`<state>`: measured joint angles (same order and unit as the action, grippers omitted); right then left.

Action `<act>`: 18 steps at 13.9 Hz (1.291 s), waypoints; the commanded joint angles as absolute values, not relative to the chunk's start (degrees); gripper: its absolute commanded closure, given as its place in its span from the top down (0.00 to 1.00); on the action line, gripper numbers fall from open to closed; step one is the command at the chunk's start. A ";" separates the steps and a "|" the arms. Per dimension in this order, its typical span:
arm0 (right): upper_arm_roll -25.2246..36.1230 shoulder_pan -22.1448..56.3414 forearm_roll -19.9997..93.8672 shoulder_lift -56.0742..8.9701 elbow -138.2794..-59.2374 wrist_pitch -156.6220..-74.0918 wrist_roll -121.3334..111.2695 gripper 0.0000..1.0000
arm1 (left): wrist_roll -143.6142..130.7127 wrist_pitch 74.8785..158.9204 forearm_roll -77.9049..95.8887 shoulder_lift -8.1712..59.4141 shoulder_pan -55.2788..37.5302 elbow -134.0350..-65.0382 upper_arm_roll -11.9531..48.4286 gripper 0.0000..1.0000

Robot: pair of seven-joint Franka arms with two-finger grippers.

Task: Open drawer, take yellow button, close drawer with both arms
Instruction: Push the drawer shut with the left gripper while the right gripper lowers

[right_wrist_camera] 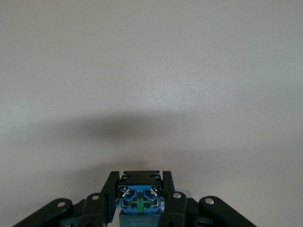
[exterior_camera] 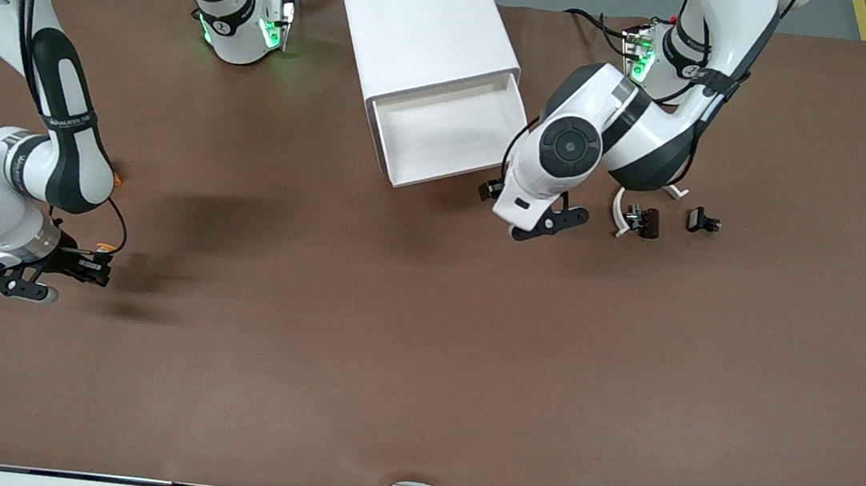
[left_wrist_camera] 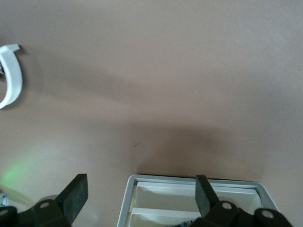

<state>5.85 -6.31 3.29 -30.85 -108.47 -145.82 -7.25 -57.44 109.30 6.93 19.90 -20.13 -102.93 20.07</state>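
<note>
Button (right_wrist_camera: 140,201), blue base showing in the right wrist view, sits clamped between the right gripper (exterior_camera: 80,268) fingers over bare brown table (exterior_camera: 419,370) toward the right arm's end, so the take step looks done. Farther up the front view, the left gripper (exterior_camera: 544,222) hovers jaws wide just beside the drawer (exterior_camera: 443,143), which stands pulled out of the white cabinet (exterior_camera: 424,21); small dark parts (exterior_camera: 644,221) lie near it. Closing remains: the left gripper likely needs to meet the drawer front and push it home
</note>
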 commanded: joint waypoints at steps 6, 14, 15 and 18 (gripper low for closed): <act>4.31 -8.44 3.51 -35.86 -109.07 -152.58 -9.93 0.00 | -55.99 118.99 14.49 13.10 -19.16 -115.38 26.53 1.00; 3.96 -7.56 3.52 -34.55 -107.85 -148.81 -9.84 1.00 | -55.99 125.86 27.42 13.53 -20.39 -119.53 31.11 1.00; 3.43 -7.47 3.43 -33.41 -106.97 -146.10 -9.84 1.00 | -55.99 125.95 27.51 13.62 -20.83 -119.71 31.64 1.00; 3.34 -6.33 3.43 -29.72 -102.15 -133.72 -9.41 1.00 | -56.07 127.52 27.60 15.02 -23.02 -119.79 31.73 1.00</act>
<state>3.81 -6.66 3.30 -33.42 -104.43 -141.07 -9.03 -56.38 125.09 25.81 14.96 -21.19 -118.61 30.96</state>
